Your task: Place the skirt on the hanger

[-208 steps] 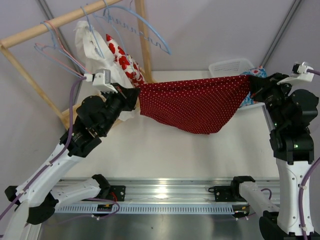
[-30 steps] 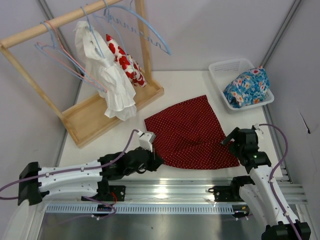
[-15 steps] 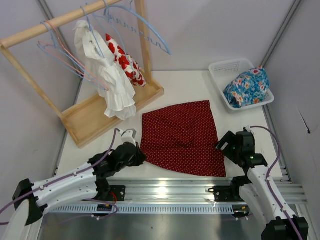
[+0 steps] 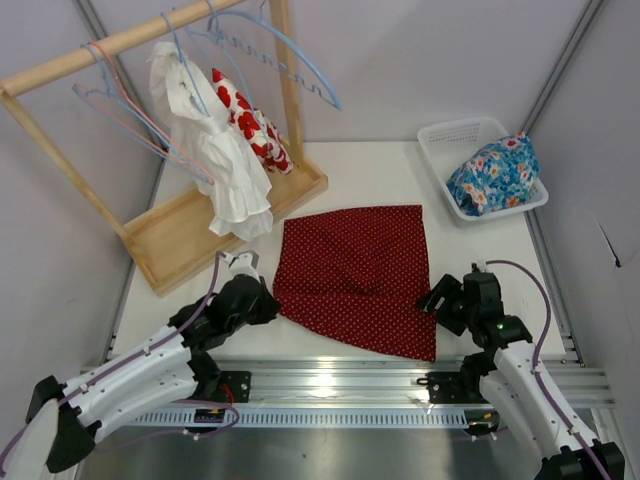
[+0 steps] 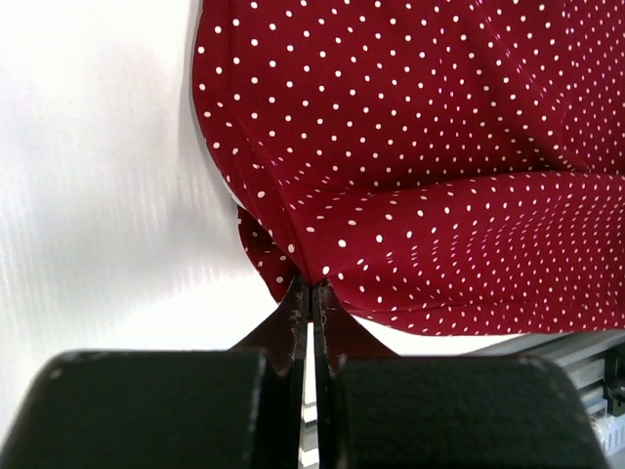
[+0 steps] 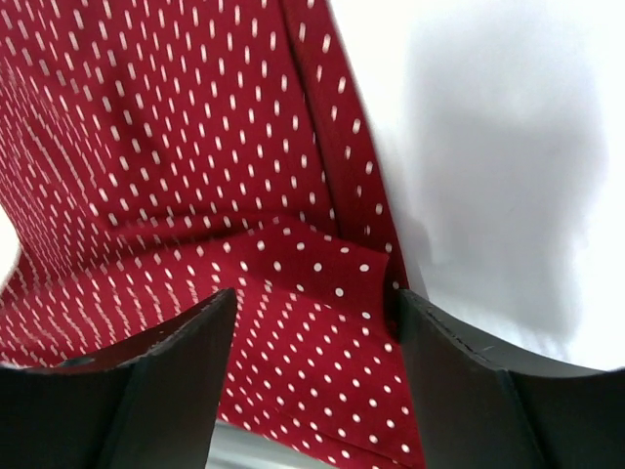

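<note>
The dark red polka-dot skirt (image 4: 355, 270) lies spread flat on the white table, wrinkled across its middle. My left gripper (image 4: 268, 300) is low at its near left corner, and in the left wrist view (image 5: 311, 285) its fingers are shut on the skirt's (image 5: 439, 147) edge. My right gripper (image 4: 432, 300) sits at the skirt's right edge. Its fingers (image 6: 311, 303) stand open astride a folded corner of the skirt (image 6: 195, 147), not pinching it. The thin pale-blue hanger (image 4: 118, 118) hangs on the wooden rail at the back left, far from both grippers.
A wooden rack (image 4: 190, 235) stands at the back left with a white cloth with red blotches (image 4: 215, 150), pink hangers and a larger wavy blue hanger (image 4: 300, 70). A white basket (image 4: 450, 135) at the back right holds a blue floral garment (image 4: 495, 170).
Both grippers have moved left and the left one has pulled the skirt with it, so the skirt has turned and lies squarer. The right gripper's fingers have narrowed.
</note>
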`<state>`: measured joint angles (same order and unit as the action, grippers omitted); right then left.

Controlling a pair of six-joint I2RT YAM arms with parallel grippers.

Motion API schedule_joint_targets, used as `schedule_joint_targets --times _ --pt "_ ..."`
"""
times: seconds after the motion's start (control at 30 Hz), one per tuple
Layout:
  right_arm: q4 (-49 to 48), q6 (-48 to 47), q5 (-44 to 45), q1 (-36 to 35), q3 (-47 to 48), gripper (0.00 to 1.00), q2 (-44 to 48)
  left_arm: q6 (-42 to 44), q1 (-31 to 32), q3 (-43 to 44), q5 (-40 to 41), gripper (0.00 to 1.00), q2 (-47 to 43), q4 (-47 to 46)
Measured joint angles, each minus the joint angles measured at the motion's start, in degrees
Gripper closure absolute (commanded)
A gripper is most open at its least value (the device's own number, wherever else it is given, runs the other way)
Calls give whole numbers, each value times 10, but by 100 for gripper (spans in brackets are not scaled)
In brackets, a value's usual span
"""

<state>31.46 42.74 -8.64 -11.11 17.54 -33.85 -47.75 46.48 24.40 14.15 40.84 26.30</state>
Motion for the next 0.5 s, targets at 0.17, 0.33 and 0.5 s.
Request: schedule_joint_targets --times 0.17,0.33,0.5 --pt "9 24 0 -49 -23 38 26 9 -17 0 -10 100 0 0" --pt "11 34 -3 -70 -24 43 28 23 -42 0 -21 100 -1 0" --pt "15 40 1 -97 -24 30 12 35 -57 0 -30 100 -2 0"
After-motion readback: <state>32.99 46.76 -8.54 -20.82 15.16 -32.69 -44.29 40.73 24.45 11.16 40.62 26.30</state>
